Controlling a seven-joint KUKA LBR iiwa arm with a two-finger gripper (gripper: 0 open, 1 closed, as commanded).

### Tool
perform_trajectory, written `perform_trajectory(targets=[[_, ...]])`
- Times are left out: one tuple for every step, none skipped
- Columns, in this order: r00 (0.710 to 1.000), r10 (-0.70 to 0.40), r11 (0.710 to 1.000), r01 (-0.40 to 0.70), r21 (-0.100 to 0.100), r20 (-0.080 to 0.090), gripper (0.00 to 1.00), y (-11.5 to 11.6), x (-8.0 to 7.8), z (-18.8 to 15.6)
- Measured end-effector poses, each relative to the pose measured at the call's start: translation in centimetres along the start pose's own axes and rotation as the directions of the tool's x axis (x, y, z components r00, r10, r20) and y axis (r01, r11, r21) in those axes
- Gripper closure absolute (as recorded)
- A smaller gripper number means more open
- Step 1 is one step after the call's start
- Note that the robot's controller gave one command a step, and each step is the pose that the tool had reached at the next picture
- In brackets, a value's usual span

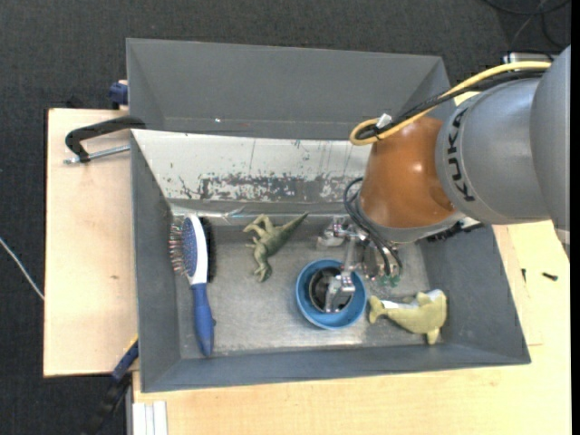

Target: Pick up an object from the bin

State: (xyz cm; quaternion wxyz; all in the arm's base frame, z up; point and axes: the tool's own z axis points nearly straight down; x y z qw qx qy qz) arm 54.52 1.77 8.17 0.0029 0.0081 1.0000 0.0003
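Grey bin (152,243): blue bowl (304,308) beneath end effector (344,288), possibly touching.

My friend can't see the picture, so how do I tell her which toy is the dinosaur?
Start at the grey bin and look at the middle of its floor, near the back wall. Between the blue brush on the left and the round blue bowl on the right lies the dinosaur. It is the only green thing, thin, with a long tail.

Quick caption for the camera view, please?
Gripper over blue bowl, between green dinosaur and yellow toy; blue brush at left.
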Motion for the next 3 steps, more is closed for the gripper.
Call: perform_trajectory(targets=[[1.0, -0.001, 1.0, 0.001, -0.001, -0.012, 1.0, 0.1, 0.2, -0.1], [1.0, -0.001, 1.0, 0.001, -0.001, 0.001, 1.0, 0.1, 0.0, -2.2], [1.0, -0.002, 1.0, 0.002, -0.001, 0.003, 1.0, 0.2, -0.2, -6.0]])
